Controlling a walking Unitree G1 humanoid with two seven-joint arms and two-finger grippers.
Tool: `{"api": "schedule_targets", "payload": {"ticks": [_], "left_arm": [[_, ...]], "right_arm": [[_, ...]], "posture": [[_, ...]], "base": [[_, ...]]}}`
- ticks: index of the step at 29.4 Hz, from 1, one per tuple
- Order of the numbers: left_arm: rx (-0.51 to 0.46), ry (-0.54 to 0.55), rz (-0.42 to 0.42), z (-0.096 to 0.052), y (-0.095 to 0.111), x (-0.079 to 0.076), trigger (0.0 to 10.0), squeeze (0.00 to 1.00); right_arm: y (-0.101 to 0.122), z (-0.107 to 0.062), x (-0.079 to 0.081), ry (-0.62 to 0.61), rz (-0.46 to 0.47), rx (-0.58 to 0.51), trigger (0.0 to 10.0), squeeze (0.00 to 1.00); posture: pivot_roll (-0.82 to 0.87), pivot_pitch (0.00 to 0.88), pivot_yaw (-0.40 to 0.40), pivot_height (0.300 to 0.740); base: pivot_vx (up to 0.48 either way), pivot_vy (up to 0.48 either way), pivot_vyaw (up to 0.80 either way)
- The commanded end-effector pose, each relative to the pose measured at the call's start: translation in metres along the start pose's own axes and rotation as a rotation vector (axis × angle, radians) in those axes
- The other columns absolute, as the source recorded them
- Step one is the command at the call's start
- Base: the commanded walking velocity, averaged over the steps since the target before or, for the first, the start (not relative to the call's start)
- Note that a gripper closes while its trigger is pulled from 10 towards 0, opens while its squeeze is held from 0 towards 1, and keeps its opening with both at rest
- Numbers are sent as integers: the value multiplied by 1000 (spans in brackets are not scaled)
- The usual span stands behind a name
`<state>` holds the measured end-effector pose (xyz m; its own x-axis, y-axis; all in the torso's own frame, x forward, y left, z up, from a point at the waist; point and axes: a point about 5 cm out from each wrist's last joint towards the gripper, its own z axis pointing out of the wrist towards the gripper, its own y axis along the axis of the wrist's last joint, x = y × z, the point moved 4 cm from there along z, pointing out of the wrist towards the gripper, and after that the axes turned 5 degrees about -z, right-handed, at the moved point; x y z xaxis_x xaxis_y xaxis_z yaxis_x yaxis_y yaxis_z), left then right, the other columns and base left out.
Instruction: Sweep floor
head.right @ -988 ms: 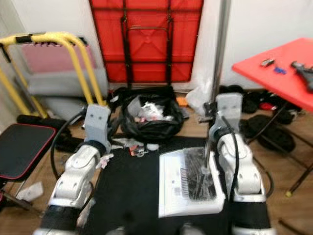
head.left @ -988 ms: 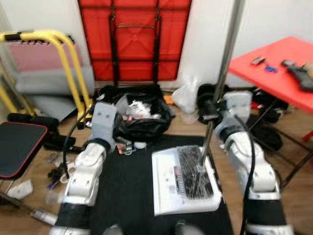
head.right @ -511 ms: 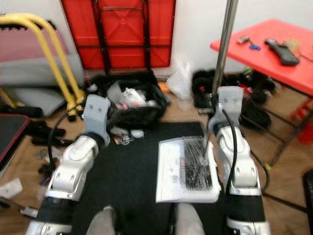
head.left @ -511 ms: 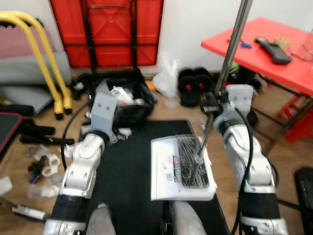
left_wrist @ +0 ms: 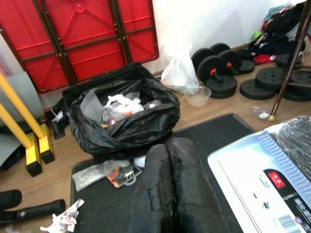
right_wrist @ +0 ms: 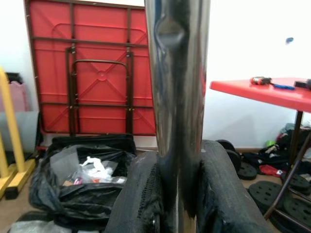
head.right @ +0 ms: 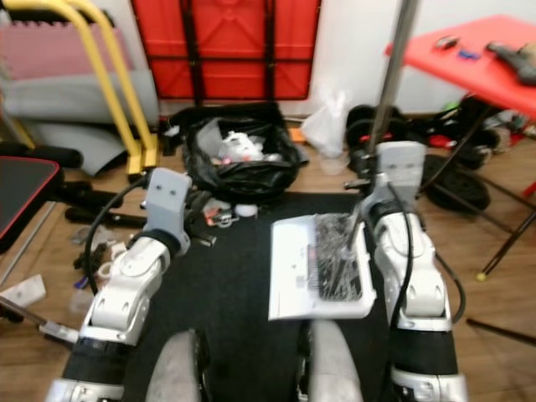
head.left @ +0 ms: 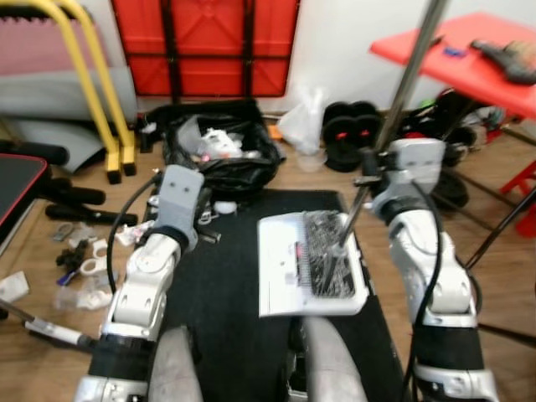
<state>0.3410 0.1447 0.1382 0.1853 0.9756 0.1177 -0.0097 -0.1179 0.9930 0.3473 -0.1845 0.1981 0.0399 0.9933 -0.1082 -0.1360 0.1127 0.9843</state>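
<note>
Right tool (right_wrist: 177, 194) gripping broom pole (right_wrist: 178, 73) | left tool (left_wrist: 169, 184) pressed together, empty | dustpan (head.left: 280, 268) on mat (head.left: 226, 301)

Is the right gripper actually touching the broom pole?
Touching. The right wrist view shows both fingers pressed against the pole between them.

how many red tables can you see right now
2. One folded red table leans upright against the back wall, behind the black trash bag. One red table stands on its legs at the robot's right, with tools on top. Others may be out of frame.
</note>
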Motion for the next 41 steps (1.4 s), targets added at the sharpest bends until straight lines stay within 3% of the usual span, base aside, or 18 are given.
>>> {"api": "schedule_targets", "payload": {"ticks": [1, 5, 6, 14, 18, 22, 32, 36, 41], "left_arm": [[-4, -10, 11, 0, 2, -2, 10000, 0], [-11, -18, 12, 0, 3, -4, 10000, 0], [-15, -26, 14, -1, 4, -5, 10000, 0], [-18, -33, 18, -2, 6, -6, 10000, 0], [-28, -50, 21, -4, 9, -9, 10000, 0], [-40, -77, 26, -6, 14, -15, 10000, 0], [-69, -150, 22, -19, 29, -30, 10000, 0], [-60, -163, 30, -24, 29, -31, 10000, 0], [-48, -172, 34, -31, 28, -30, 10000, 0]], "right_arm": [[24, 4, -2, -8, 0, -107, 10000, 0], [35, 13, -10, -30, 13, -157, 10000, 0], [46, 20, -21, -64, 35, -201, 10000, 0], [59, 30, -36, -97, 65, -247, 10000, 0], [80, 41, -58, -136, 99, -316, 10000, 0], [89, 47, -75, -202, 4, -346, 10000, 0], [99, 55, -106, -345, -118, -392, 10000, 0], [96, 55, -112, -359, -155, -383, 10000, 0], [76, 56, -108, -346, -185, -329, 10000, 0]], "posture": [[-163, 41, -108, 557], [-157, 49, -106, 542], [-154, 52, -104, 532], [-147, 62, -103, 512], [-139, 76, -105, 492], [-121, 108, -108, 477], [-89, 212, -96, 442], [-85, 229, -95, 432], [-77, 258, -92, 417]], "base": [[0, 0, 0], [0, 0, 0], [0, 0, 0], [0, 0, 0], [0, 0, 0], [0, 0, 0], [0, 0, 0], [0, 0, 0], [0, 0, 0]]}}
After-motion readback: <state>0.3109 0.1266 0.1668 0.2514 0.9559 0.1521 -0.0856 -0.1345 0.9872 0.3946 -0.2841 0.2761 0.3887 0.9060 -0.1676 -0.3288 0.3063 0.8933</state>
